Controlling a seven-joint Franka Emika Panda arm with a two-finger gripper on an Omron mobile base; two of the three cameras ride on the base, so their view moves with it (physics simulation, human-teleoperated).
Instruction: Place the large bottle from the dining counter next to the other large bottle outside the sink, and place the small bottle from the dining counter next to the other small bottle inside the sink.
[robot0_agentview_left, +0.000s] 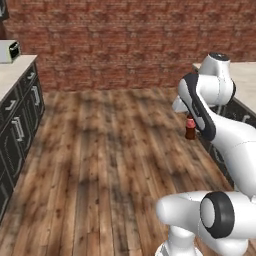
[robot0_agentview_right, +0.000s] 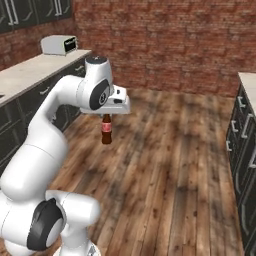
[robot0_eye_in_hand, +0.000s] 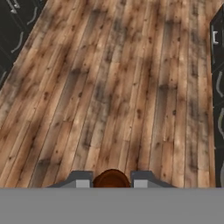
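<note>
1. Right base view shows our hand (robot0_agentview_right: 106, 116) clamped on the neck of the small bottle (robot0_agentview_right: 106, 131), which hangs upright below it, well above the wooden floor (robot0_agentview_right: 165, 165).
2. We judge the top-down hold suits the job: gripped by the neck, the bottle can be lowered straight into a sink beside the other small bottle.
3. Hand view looks straight down: the bottle's brown cap sits between our two fingertips (robot0_eye_in_hand: 82, 180), with only floor planks beneath.
4. Left base view puts the bottle (robot0_agentview_left: 190, 128) just beside our forearm, in front of dark cabinets on the right.
5. Open room is generous: bare floor ahead to the brick wall (robot0_agentview_right: 165, 40).
6. Edges to mind: the desk (robot0_agentview_right: 30, 72) with a toaster (robot0_agentview_right: 59, 45) on our left, and dark cabinet fronts (robot0_agentview_right: 242, 145) on our right.
7. We reckon this is transit; no sink is in sight.
</note>
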